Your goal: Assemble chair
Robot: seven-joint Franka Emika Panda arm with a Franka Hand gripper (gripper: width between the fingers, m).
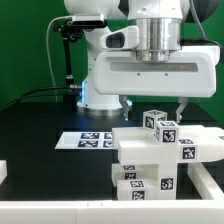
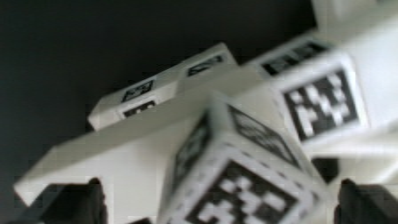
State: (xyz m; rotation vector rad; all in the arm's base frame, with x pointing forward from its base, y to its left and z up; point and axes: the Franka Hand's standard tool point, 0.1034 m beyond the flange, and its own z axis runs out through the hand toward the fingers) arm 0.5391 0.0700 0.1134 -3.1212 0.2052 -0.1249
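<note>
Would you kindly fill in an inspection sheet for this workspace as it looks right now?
Surface: black table, bare at the exterior view's left.
Job's things: white tagged chair parts grouped in front of the arm; small tagged cubes sit on top.
Clutter: nothing seen beyond the marker board lying flat behind the parts.
Grippers: the pincer is above a tagged cube, fingers apart, holding nothing.
Cables: dark cable at the arm's base.
Surroundings: green backdrop.
</note>
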